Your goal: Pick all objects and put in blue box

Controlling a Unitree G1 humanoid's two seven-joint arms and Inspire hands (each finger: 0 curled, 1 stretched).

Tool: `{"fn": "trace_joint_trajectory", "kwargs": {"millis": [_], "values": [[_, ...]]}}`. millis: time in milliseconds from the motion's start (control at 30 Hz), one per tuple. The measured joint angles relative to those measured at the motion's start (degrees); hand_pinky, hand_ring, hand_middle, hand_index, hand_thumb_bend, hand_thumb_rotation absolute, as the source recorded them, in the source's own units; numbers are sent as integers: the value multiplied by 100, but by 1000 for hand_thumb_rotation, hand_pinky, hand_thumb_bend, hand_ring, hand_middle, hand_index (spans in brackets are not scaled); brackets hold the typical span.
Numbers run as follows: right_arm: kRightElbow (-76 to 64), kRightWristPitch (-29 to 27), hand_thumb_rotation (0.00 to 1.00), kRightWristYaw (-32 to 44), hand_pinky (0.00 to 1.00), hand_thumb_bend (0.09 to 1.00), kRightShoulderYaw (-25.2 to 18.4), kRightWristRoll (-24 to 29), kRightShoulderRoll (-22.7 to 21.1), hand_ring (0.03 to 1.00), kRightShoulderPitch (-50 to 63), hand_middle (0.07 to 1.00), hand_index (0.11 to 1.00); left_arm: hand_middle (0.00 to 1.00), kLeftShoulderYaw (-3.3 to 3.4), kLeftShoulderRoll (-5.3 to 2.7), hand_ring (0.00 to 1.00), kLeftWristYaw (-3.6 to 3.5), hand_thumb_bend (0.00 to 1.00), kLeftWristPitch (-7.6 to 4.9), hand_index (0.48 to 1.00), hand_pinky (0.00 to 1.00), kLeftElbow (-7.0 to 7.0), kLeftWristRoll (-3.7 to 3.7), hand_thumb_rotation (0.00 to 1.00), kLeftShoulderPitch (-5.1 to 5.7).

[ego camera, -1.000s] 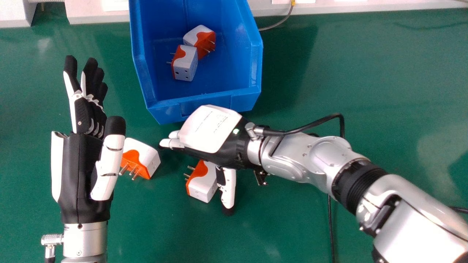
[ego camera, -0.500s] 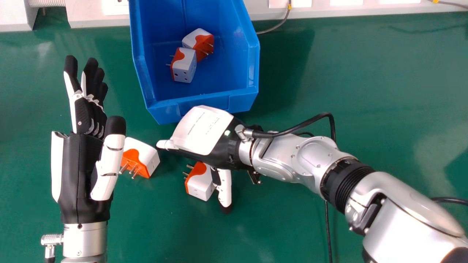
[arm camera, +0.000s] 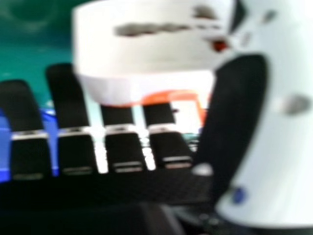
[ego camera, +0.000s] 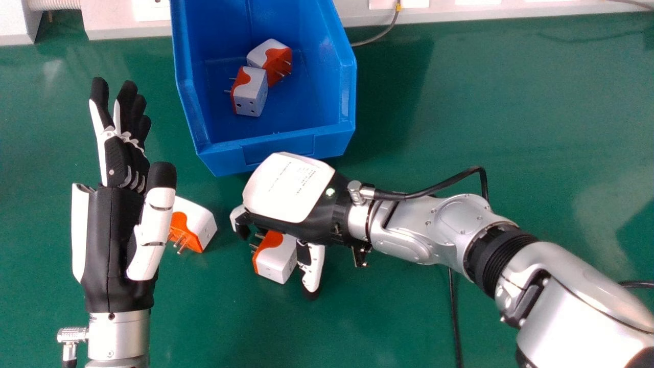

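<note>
Green table (ego camera: 511, 112): work surface; loose pieces could be skidded across it if nudged.

Blue open-topped plastic box (ego camera: 278, 148): set just beyond the right hand (ego camera: 291, 189). Its front wall could be clipped, and the load knocked free, if the lift is made too low.

Right hand: fingers bent in around one piece, thumb set against its side; firmness of hold cannot be judged. Left hand (ego camera: 115, 230): open, fingers straight, at the head view's left.

White-and-orange block-shaped plug adapter (ego camera: 276, 260): on the table, between right fingers and thumb. Could be tipped or squeezed out if closed on off-centre. Second loose adapter (ego camera: 199, 220): beside the left thumb, partly hidden; could be shoved under that hand by a wide sweep. Two adapters (ego camera: 249, 92) already boxed.

Metal prongs (ego camera: 254, 247): pointed towards the right fingertips; a flat grip may be spoiled if they are caught first.
</note>
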Motion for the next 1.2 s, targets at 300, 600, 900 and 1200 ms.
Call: {"fn": "trace_joint_trajectory", "kwargs": {"millis": [300,600,900,1200], "values": [[5,-80,127,-73,185,538,-11,13,-78,247,0,376,499,1000,8,0,1000,7,415,0,974,1000,0,0,782,-1],[-74,-197,78,-70,174,525,-20,22,-127,238,-2,382,498,1000,7,0,1000,2,411,0,974,1000,0,0,783,-2],[-70,-469,32,160,223,525,-628,492,-334,287,-2,413,510,1000,18,0,1000,11,413,-4,974,1000,0,0,783,3],[-627,-912,10,470,282,525,-1347,1077,-677,347,14,433,517,1000,53,2,1000,14,415,-4,974,1000,2,3,783,-1]]}}
